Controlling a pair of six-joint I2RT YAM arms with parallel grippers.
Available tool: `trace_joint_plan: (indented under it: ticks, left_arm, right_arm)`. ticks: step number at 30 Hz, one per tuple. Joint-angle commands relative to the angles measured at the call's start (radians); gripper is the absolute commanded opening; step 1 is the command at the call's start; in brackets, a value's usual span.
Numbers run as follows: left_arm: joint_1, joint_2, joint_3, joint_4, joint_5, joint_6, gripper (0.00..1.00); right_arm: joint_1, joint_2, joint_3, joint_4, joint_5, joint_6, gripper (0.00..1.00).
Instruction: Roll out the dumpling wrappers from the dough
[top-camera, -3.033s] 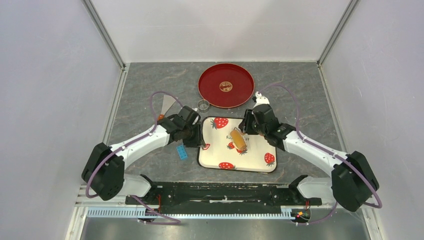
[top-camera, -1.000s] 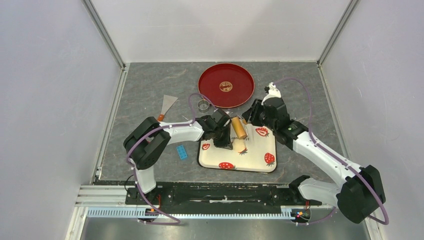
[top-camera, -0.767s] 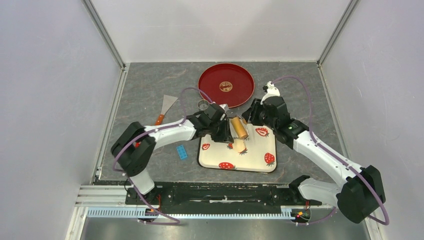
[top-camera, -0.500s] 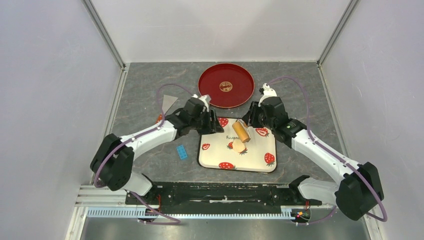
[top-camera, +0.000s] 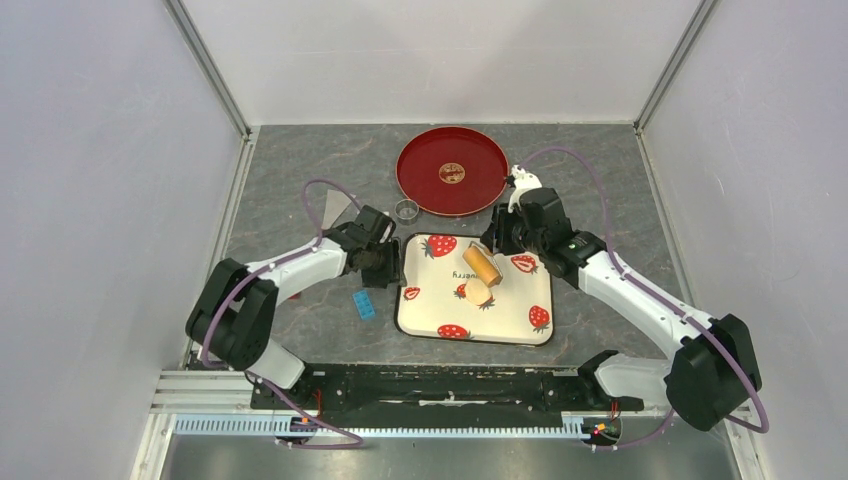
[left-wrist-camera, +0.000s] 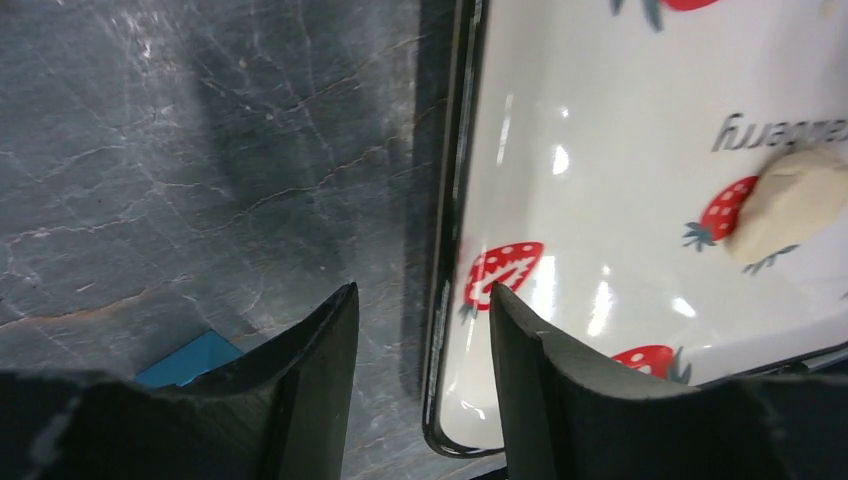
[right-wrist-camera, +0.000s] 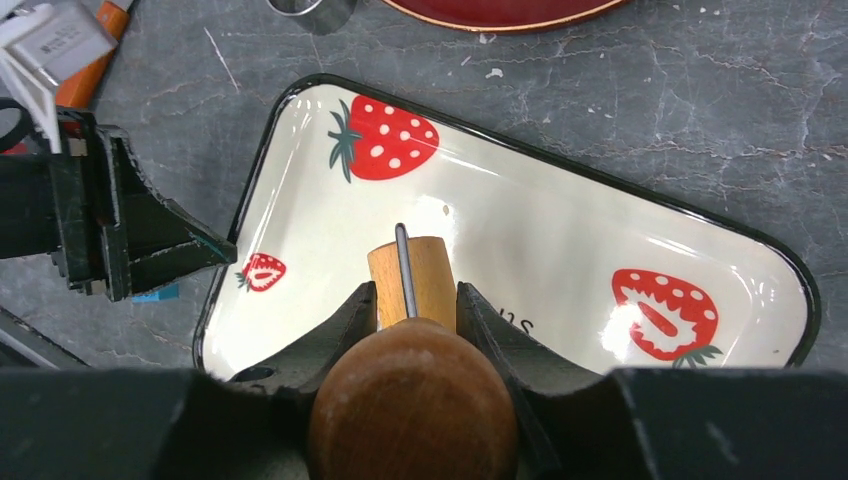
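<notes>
The grey marbled table carries the whole set-up, with both arms reaching in from its near edge. At the back lies a round red tray. Nearer the arms sits a rectangular white strawberry tray with a black rim, and this is where the work is.

The right gripper is clamped on the handle of a wooden roller, whose barrel lies aslant over the middle of the strawberry tray. The left gripper stands with its jaws apart and nothing between them but the tray's left rim, which runs up through the gap; neither finger clearly touches it.

A scraper lies on the table to the left, partly behind the left arm's cable. The dough lump rests on the strawberry tray just in front of the roller's near end. Whether the two touch cannot be told. It looks thick and uneven, not yet a flat dumpling wrapper. A metal ring stands between the two trays, and a small blue block lies left of the strawberry tray.

The step in hand seems to be the rolling itself, barely begun. Next, the roller likely needs to come down on the lump and travel across it under even pressure, while the left jaws could close on the rim to stop the tray sliding.
</notes>
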Motion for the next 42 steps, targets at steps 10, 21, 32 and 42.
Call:
trace_joint_plan:
  ticks: [10, 21, 32, 42]
  left_arm:
    - [0.004, 0.077, -0.127, 0.144, 0.022, -0.023, 0.19]
    - [0.006, 0.119, -0.142, 0.13, -0.057, -0.073, 0.02]
    - [0.01, 0.149, -0.143, 0.145, -0.043, -0.075, 0.02]
    - [0.013, 0.15, -0.148, 0.141, -0.046, -0.081, 0.02]
  right_arm:
    - [0.01, 0.002, 0.013, 0.036, 0.034, -0.11, 0.0]
    - [0.076, -0.022, -0.042, 0.091, 0.122, -0.087, 0.0]
    - [0.096, -0.03, -0.03, 0.076, 0.138, -0.093, 0.0]
    - [0.113, -0.051, -0.056, 0.098, 0.166, -0.094, 0.0]
